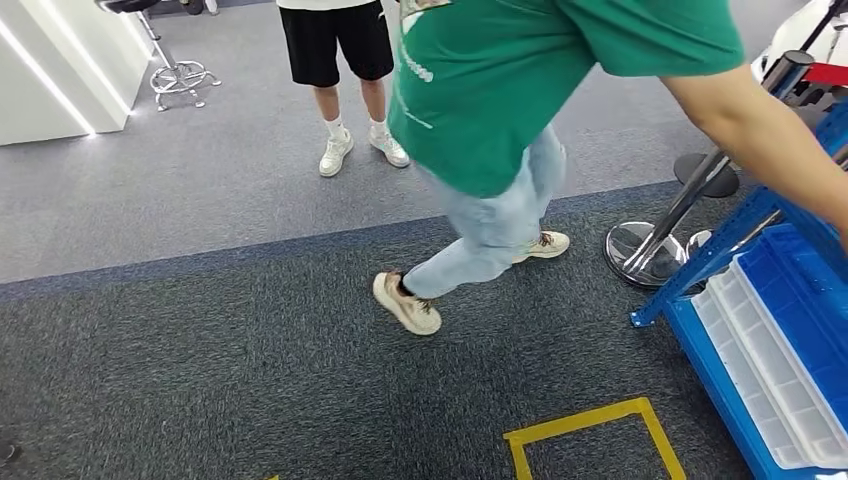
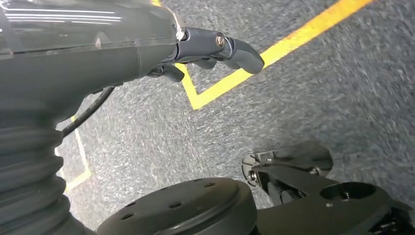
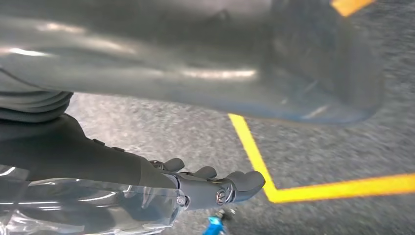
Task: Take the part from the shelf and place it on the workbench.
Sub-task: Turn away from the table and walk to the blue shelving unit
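Note:
A blue shelf [image 1: 800,290] stands at the right edge of the head view, with a white divided tray [image 1: 770,375] on its lower level. In the left wrist view my left hand [image 2: 215,49] hangs over the grey carpet with its fingers loosely extended and nothing in them. My right hand [image 3: 210,183] also hangs over the carpet in the right wrist view, fingers apart and holding nothing. A person in a green shirt [image 1: 500,80] leans across in front of me, one arm [image 1: 770,130] reaching toward the shelf.
A second person in black shorts [image 1: 335,45] stands farther back. A chrome stanchion base [image 1: 645,252] sits left of the shelf. Yellow floor tape [image 1: 590,420] marks a box on the dark carpet. A stool [image 1: 175,70] stands at the far left.

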Robot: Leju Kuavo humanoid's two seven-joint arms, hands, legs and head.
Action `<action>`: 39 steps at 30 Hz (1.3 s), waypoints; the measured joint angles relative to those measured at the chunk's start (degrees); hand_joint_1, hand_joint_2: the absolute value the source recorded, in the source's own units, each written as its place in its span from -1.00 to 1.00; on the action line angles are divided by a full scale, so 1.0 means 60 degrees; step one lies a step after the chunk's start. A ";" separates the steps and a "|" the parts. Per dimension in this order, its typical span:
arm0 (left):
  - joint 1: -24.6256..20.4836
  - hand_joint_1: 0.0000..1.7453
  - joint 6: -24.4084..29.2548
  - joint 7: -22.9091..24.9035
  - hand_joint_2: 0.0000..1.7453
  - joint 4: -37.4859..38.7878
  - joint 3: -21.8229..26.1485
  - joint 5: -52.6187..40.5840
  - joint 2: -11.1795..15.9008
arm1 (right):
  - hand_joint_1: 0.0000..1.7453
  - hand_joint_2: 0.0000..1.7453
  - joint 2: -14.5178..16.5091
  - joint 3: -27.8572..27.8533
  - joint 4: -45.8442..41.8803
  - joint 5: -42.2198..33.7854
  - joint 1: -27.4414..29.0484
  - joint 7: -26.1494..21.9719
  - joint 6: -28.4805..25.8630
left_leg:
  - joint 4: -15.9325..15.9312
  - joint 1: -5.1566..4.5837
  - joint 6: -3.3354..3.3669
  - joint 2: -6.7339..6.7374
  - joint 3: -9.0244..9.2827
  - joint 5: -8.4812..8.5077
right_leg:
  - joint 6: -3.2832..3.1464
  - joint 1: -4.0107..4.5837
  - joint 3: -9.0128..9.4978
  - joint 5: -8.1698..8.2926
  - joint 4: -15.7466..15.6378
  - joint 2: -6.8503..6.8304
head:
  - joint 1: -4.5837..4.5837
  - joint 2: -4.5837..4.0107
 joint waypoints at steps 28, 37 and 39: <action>0.0092 -1.00 -0.0113 -0.0064 1.00 0.0004 0.0005 -0.0198 0.0016 | -1.00 -1.00 0.0083 0.0269 0.0180 -0.0366 0.0409 0.0608 0.1492 | -0.0524 0.0032 -0.0151 0.0032 0.0399 -0.0293 | 0.0046 -0.0111 -0.0116 0.0072 0.0015 -0.0272 | 0.0042 0.0000; 0.0120 -1.00 -0.0144 -0.0022 1.00 0.0004 0.0005 -0.0216 0.0045 | -1.00 -1.00 0.0125 0.0269 0.0202 -0.0344 0.0452 0.0623 0.1594 | -0.2698 -0.0062 0.0194 -0.0648 0.1189 0.1053 | 0.0251 -0.0068 -0.0230 0.0250 0.0008 0.0670 | 0.0047 0.0000; 0.0123 -1.00 -0.0146 -0.0020 1.00 0.0004 0.0005 -0.0224 0.0032 | -1.00 -1.00 0.0124 0.0269 0.0213 -0.0344 0.0489 0.0623 0.1592 | -0.2882 -0.0016 0.0267 -0.0464 0.1248 0.1164 | 0.0349 -0.0067 -0.0292 0.0234 0.0036 0.0601 | 0.0056 0.0000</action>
